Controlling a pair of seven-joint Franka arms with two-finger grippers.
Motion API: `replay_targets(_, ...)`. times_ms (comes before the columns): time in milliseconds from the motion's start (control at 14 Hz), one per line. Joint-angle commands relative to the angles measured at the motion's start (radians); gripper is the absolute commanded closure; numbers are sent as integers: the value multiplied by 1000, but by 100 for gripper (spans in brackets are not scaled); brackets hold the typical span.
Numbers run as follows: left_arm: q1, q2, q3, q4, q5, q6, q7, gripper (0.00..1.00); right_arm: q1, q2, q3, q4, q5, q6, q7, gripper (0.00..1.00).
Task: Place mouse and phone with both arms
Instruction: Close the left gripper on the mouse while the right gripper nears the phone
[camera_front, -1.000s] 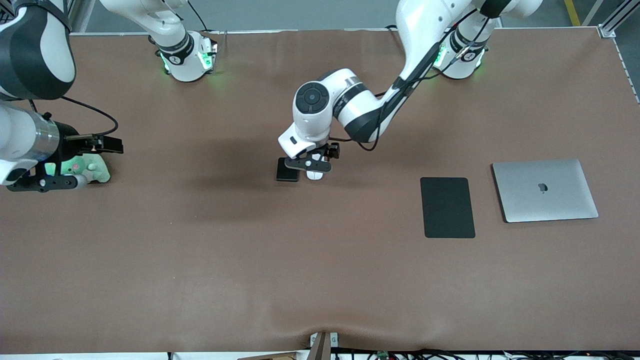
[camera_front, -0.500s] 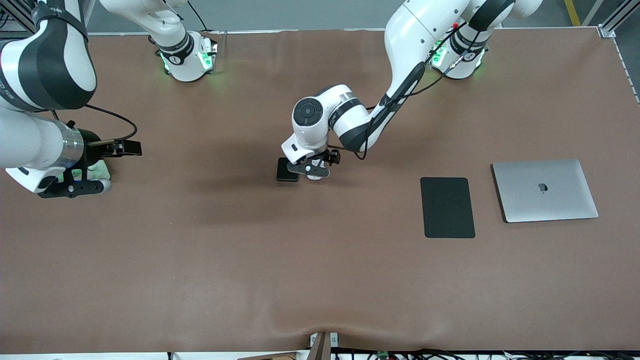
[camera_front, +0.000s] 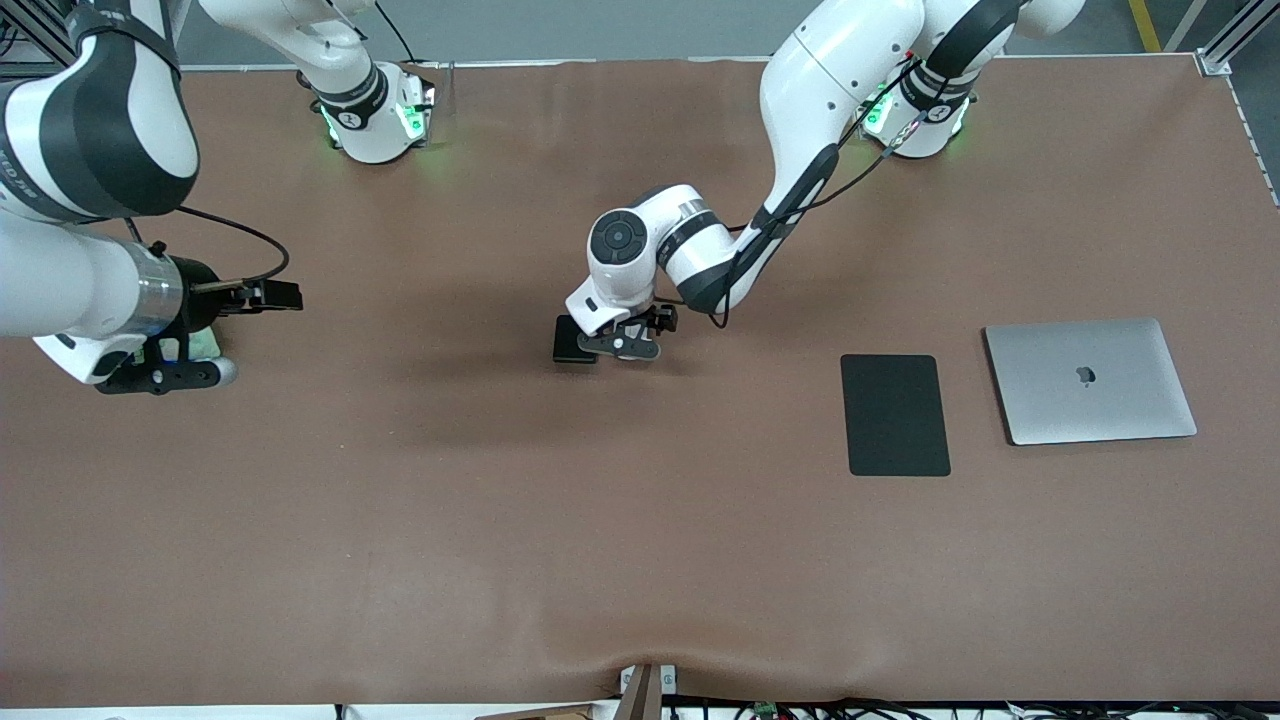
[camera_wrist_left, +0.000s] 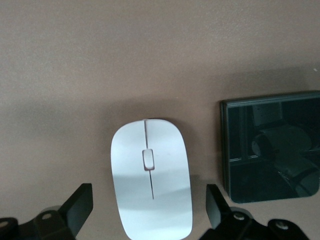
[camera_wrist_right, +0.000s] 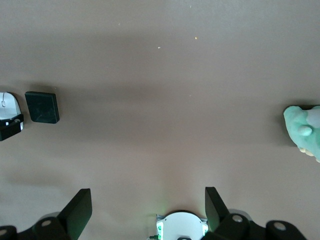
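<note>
The left gripper (camera_wrist_left: 147, 210) has sunk lower, fingers spread around one mouse (camera_wrist_left: 150, 177) beside one phone (camera_wrist_left: 270, 145). The right gripper (camera_wrist_right: 147, 212) has drifted inward, spread, empty.

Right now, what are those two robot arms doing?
The left gripper is low over the mouse, fingers open on either side of it, not yet gripping. The phone lies right beside the mouse on the table. The right gripper is open and holds nothing, over that arm's end of the table by a green toy. A black mat and a laptop lie toward the left arm's end.
</note>
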Motion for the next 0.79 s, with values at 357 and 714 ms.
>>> replay_targets(357,-15,30,27,22,20,16,-103,11,87,30,-4,-42,35,76,145,0)
replay_targets(714,-16,24,28,32,23,14,-102,100,150,47,-4,-84,41,124,227,0)
